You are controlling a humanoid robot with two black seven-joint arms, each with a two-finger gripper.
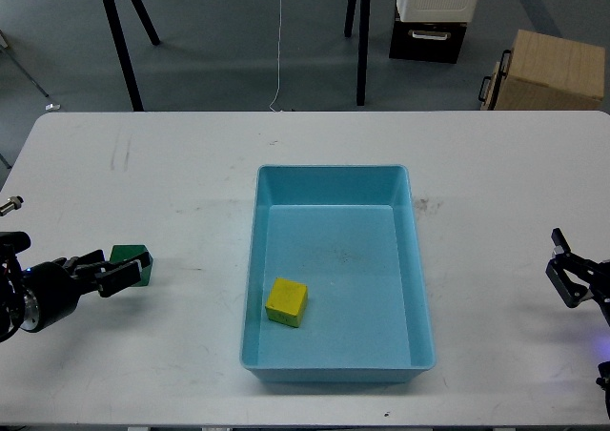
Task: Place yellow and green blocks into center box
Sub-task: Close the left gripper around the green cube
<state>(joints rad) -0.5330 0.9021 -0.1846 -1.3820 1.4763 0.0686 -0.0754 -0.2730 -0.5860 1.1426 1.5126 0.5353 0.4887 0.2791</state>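
The green block [132, 258] sits on the white table [172, 174] at the left. My left gripper [111, 268] is low at the block, its fingers apart, one left of it and one across its front face; I cannot tell whether they touch it. The yellow block [286, 301] lies inside the light blue box [416, 259] at the table's center, near its front left corner. My right gripper [564, 269] is at the right edge of the table, open and empty, far from both blocks.
Beyond the table's far edge are black stand legs [119, 40], a cardboard box [548, 71] and a white and black case [434, 11] on the floor. A small metal part [10, 203] shows at the left edge.
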